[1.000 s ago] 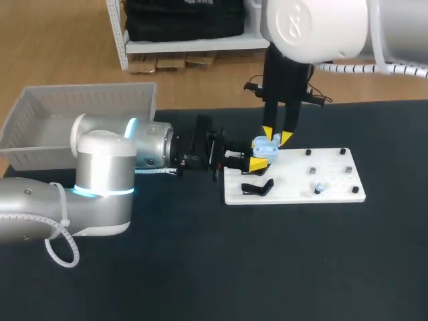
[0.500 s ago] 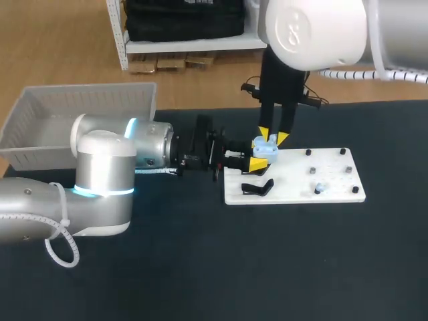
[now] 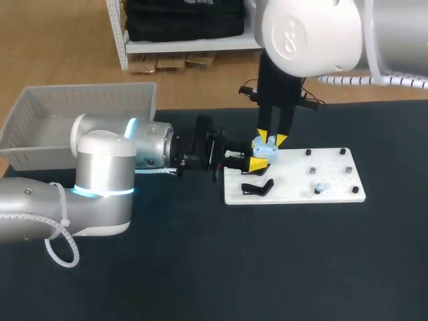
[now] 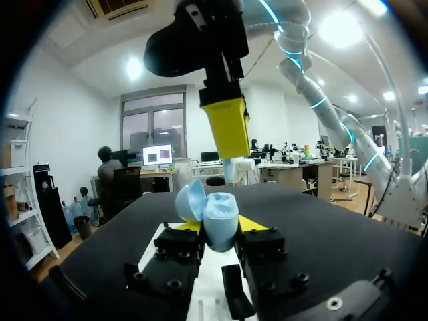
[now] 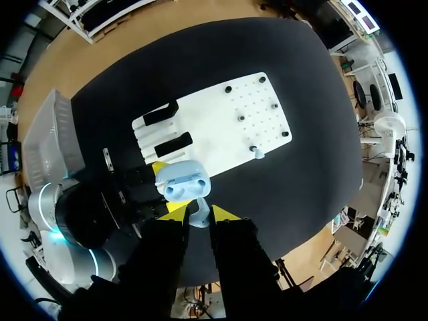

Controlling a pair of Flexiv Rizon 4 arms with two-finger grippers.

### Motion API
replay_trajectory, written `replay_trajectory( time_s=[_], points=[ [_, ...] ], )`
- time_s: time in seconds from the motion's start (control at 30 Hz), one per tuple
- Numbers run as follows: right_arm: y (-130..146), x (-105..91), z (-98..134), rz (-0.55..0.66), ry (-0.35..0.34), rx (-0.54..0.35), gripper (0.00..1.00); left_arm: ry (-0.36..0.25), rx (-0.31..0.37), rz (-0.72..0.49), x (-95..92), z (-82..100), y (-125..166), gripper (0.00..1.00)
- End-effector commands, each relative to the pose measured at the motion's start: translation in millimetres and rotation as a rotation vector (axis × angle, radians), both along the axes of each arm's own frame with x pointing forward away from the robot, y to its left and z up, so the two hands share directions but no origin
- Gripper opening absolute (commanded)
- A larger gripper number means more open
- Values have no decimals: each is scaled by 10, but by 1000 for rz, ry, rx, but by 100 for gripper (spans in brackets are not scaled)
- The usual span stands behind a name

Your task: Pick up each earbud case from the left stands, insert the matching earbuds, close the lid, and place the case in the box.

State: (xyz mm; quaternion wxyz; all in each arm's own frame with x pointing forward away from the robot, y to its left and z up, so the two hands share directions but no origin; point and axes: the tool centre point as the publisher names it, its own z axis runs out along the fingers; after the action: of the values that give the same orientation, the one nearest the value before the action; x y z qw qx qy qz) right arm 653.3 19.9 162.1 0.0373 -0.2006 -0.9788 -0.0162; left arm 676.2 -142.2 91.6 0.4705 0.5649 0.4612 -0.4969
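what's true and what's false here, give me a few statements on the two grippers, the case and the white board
1. The left gripper is shut on the light blue earbud case. True.
2. The case's lid is closed. False: it stands open, with the earbud wells showing in the right wrist view.
3. The right gripper holds an earbud just above the open case. True.
4. The white board has no earbud on it. False: a loose earbud sits on its right part, among the pegs.
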Motion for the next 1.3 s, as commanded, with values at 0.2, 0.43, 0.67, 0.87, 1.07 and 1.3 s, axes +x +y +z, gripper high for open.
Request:
replay_trajectory(
  time_s=[0.2, 0.43, 0.67, 0.87, 1.07, 1.3],
  points=[
    [19, 33, -34, 0, -1, -10, 0, -3, -5, 2, -5, -12, 3, 0],
    [3, 73, -77, -4, 3, -21, 0, -3, -5, 2, -5, -12, 3, 0],
    [-26, 100, -115, -13, 10, -28, 0, -3, -5, 2, -5, -12, 3, 0],
    [-39, 112, -140, -18, 18, -30, 0, -3, -5, 2, -5, -12, 3, 0],
    [-52, 129, -171, -20, 26, -34, 0, -3, -5, 2, -5, -12, 3, 0],
    [-51, 142, -198, -20, 36, -43, 0, -3, -5, 2, -5, -12, 3, 0]
  ],
)
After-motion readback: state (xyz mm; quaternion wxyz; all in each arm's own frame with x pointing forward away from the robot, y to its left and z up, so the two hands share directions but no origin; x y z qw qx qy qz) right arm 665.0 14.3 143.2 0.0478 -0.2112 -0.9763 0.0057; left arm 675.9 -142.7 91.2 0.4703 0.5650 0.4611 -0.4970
